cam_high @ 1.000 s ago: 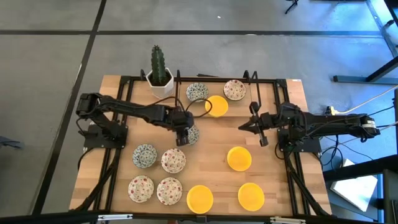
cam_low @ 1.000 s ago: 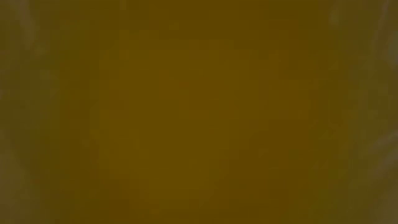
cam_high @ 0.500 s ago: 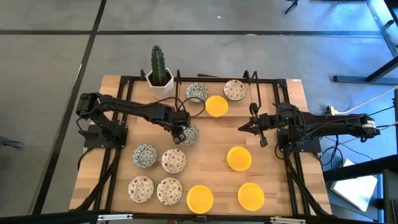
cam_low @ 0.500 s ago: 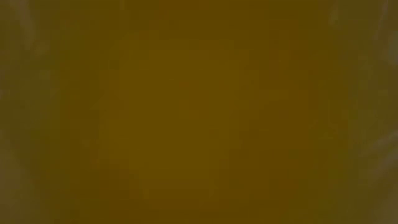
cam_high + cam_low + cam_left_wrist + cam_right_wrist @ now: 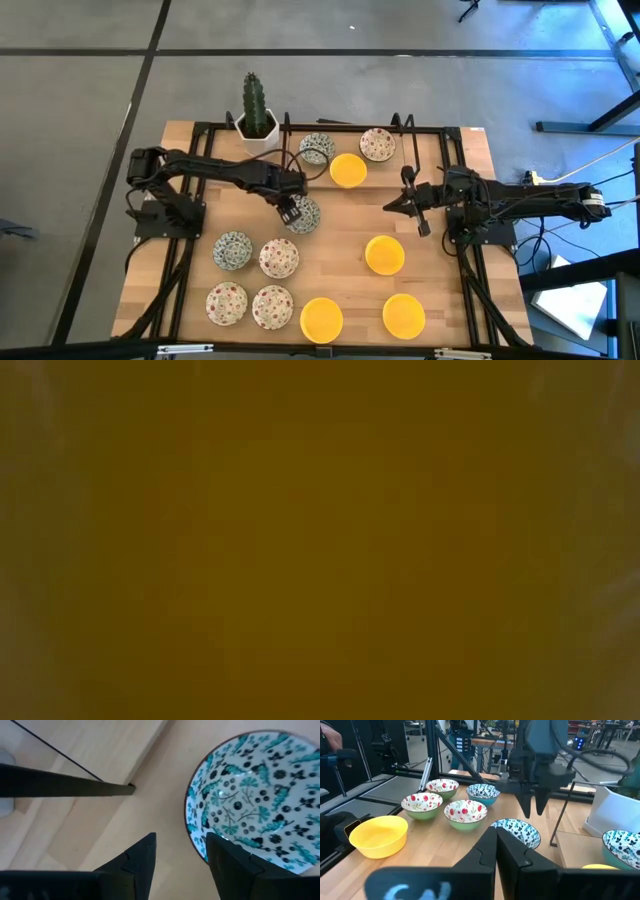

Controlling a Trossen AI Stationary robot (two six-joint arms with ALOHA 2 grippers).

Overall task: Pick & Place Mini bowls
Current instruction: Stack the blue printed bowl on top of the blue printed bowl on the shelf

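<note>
Left wrist view: blue-green patterned mini bowl (image 5: pixel 252 795), white inside, beside the spread, empty left gripper (image 5: pixel 181 851); right gripper (image 5: pixel 404 202) closed.

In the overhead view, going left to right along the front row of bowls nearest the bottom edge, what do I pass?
Speckled bowl → second speckled bowl → yellow bowl → second yellow bowl.

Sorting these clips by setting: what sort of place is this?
Probably a robotics lab or workshop: a wooden table with a black frame standing on grey concrete floor, and benches crowded with equipment and cables in the room behind.
</note>
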